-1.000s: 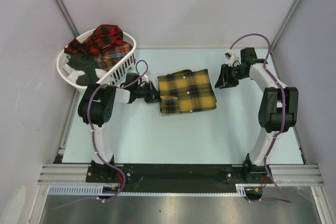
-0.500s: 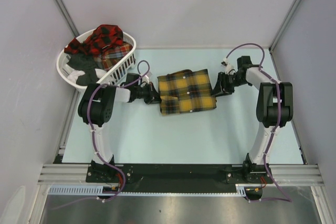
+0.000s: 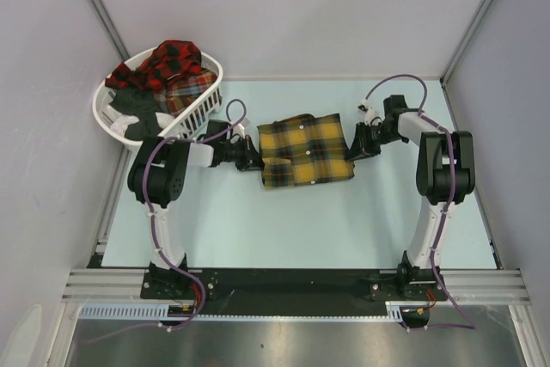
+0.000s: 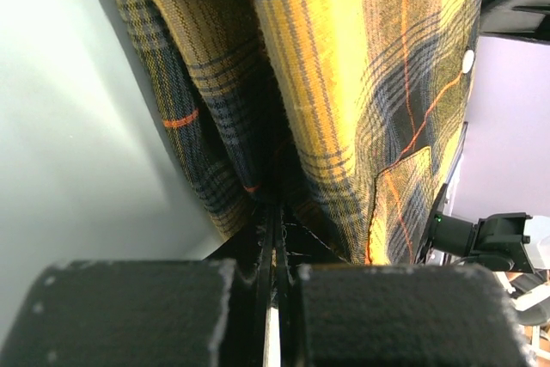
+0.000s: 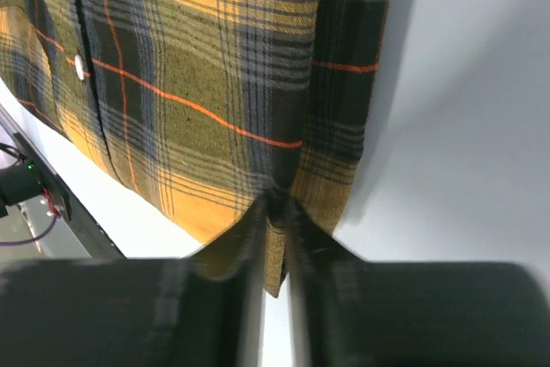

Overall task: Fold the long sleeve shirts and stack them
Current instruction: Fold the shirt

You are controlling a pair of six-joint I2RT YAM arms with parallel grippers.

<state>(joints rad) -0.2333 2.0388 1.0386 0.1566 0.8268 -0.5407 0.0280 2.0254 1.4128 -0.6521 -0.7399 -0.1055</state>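
Observation:
A mustard-yellow plaid long sleeve shirt [image 3: 305, 150] lies folded into a rough square on the middle of the table. My left gripper [image 3: 255, 163] sits at its left edge, low on the table. In the left wrist view the jaws are shut [image 4: 273, 208], and the shirt's [image 4: 344, 83] bunched edge runs into their tips. My right gripper [image 3: 351, 150] is at the shirt's right edge. In the right wrist view its fingers pinch [image 5: 277, 208] a fold of the plaid cloth [image 5: 198, 66]. Red-and-black plaid shirts [image 3: 172, 62] lie heaped in the basket.
A white laundry basket [image 3: 101, 111] stands at the back left corner, just behind the left arm. It also holds dark and brownish plaid clothes. Grey walls close the table on three sides. The arm bases are bolted to the near rail.
My right gripper has moved left to the shirt's right edge and closed on the cloth. The left gripper has edged slightly right and stayed shut.

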